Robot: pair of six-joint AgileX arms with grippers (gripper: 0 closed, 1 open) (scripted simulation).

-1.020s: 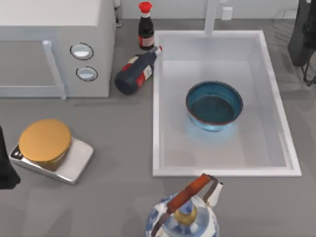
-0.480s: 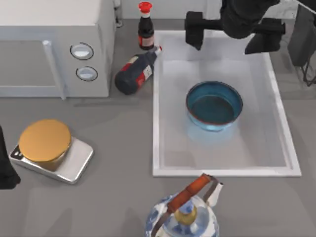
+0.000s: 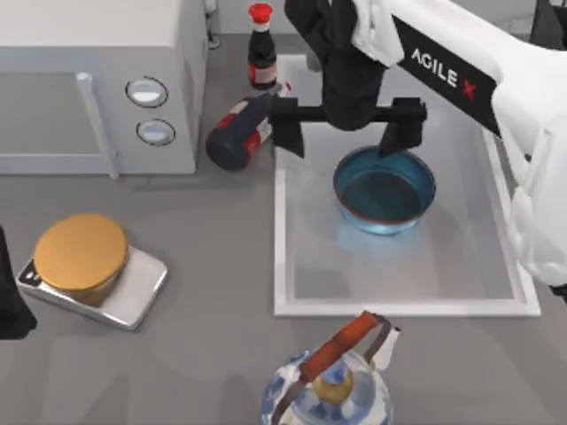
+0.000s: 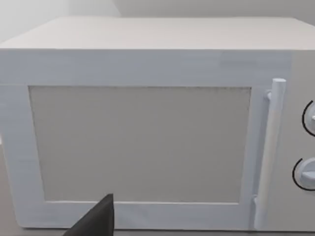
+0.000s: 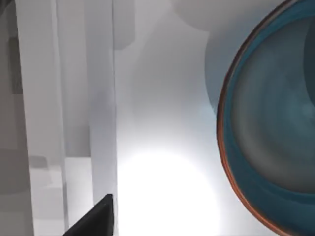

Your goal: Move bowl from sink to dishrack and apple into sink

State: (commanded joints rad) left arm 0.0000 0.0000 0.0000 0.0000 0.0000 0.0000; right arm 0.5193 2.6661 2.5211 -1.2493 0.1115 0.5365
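The blue bowl (image 3: 384, 190) sits upright in the white sink (image 3: 280, 266), near its middle. My right gripper (image 3: 345, 131) hangs open over the sink's far part. One fingertip is above the sink's left rim and the other is above the bowl's far rim. In the right wrist view the bowl (image 5: 275, 132) lies beside the pale sink bottom (image 5: 162, 162), with nothing between the fingers. My left gripper (image 3: 9, 305) is parked at the table's left edge. The apple and the dishrack are out of view.
A white microwave (image 3: 97, 80) fills the back left. An upright soy bottle (image 3: 260, 49) and a dark bottle lying on its side (image 3: 237, 133) are near the sink's far left corner. A blue-and-white kettle (image 3: 328, 390) stands in front, and a scale with a golden disc (image 3: 84, 257) at the left.
My right arm has swept in from the back right and moved down and left over the sink, stopping above the bowl's far side. The bowl and the left arm have not moved.
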